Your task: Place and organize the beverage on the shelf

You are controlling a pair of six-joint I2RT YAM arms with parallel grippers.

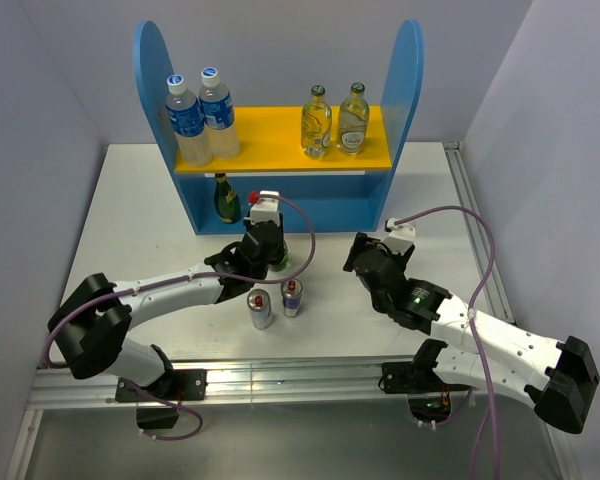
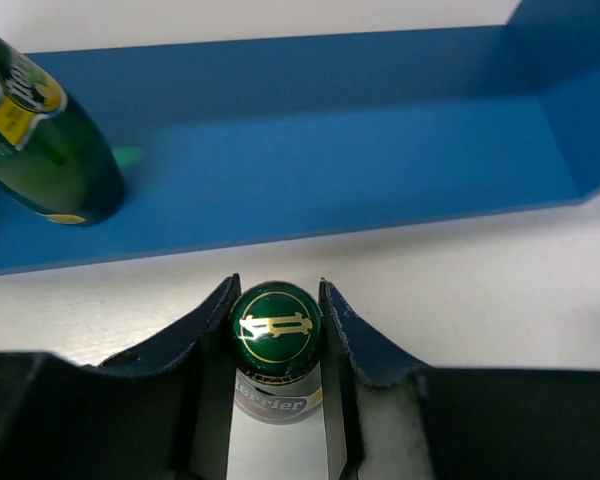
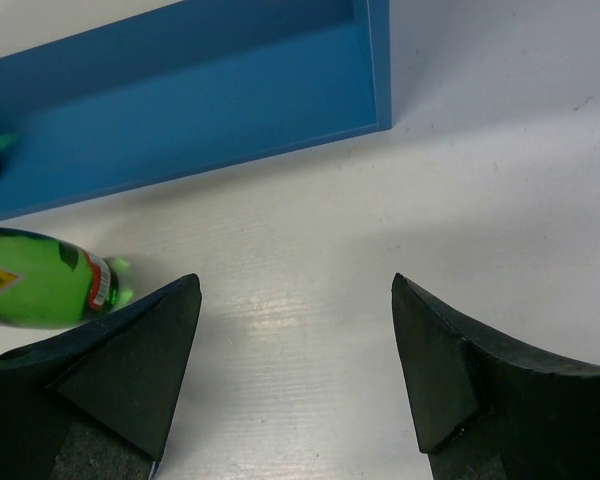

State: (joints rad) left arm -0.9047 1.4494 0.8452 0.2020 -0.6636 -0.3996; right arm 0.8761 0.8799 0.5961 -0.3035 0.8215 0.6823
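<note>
**Left gripper clamps a green bottle in front of the shelf**

Top view: nearest the arm bases, one can [image 1: 261,310] and a second can [image 1: 293,297] stand side by side on the white table [image 1: 150,220], just below the left gripper [image 1: 263,250]. That gripper sits over a green bottle [image 1: 280,262], of which only a sliver shows. The right gripper [image 1: 365,255] hovers well apart to the right, holding nothing. Behind them, the shelf [image 1: 270,142] carries two blue-labelled water bottles [image 1: 202,118] at the left of its yellow board and two pale yellow glass bottles [image 1: 335,120] at the right. The other green bottle [image 1: 226,199] stands on the lower level, far left.

Left wrist: the left gripper [image 2: 276,300] has its fingers pressed against both sides of the green bottle [image 2: 276,325], whose gold-marked cap faces up. It is held just short of the shelf's blue base [image 2: 360,170]. The other green bottle [image 2: 45,150] rests on that base at the left.

Right wrist: the right gripper [image 3: 295,290] is spread wide over bare table. The green bottle [image 3: 40,290] shows at the left, and the shelf [image 3: 230,90] lies beyond.
</note>
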